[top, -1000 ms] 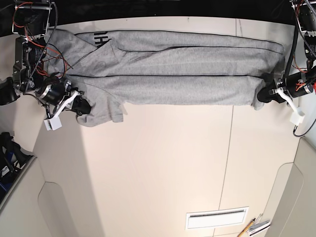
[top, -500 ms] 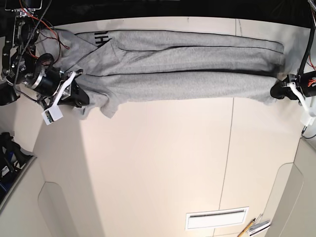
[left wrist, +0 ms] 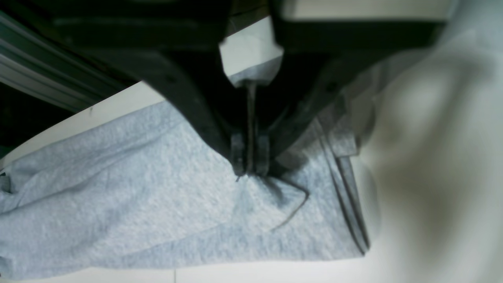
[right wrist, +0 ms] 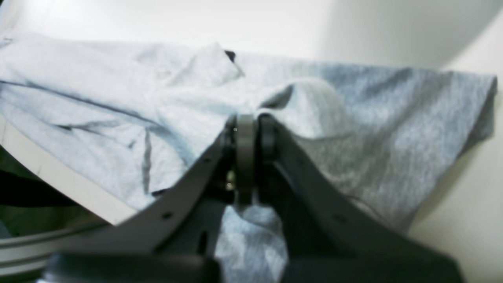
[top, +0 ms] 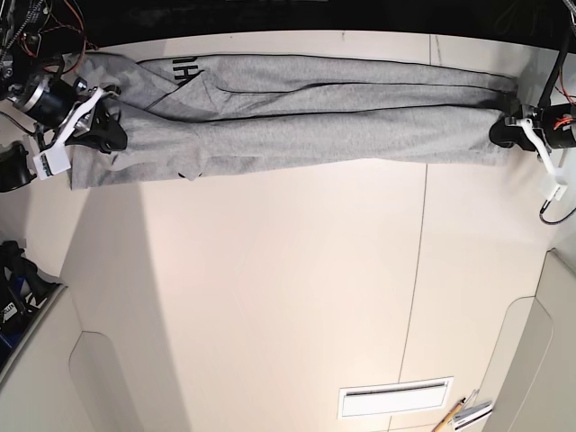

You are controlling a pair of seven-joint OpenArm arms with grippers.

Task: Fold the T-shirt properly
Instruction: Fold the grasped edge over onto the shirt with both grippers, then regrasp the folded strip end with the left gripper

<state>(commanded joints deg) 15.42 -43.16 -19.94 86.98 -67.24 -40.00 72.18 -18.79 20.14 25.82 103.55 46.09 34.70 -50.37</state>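
Observation:
The light grey T-shirt [top: 306, 112] lies stretched in a long folded band across the far part of the table, with black lettering [top: 183, 67] showing near its left end. My right gripper [top: 106, 133] is shut on the shirt's left end; the right wrist view shows the jaws [right wrist: 246, 135] pinching a bunch of grey cloth [right wrist: 353, 129]. My left gripper [top: 500, 132] is shut on the shirt's right end; the left wrist view shows the closed jaws [left wrist: 250, 167] gripping the cloth [left wrist: 118, 204] near its hem.
The cream table [top: 288, 288] runs toward the near side. A white vent-like panel [top: 396, 397] and a pencil [top: 447, 416] lie near the front right. Dark gear [top: 18, 270] sits off the table's left edge. The table's far edge [top: 342, 34] borders darkness.
Both grippers have moved toward the far edge, carrying the shirt's near edge over onto the band. The band is now narrower and the loose sleeve at left is tucked in.

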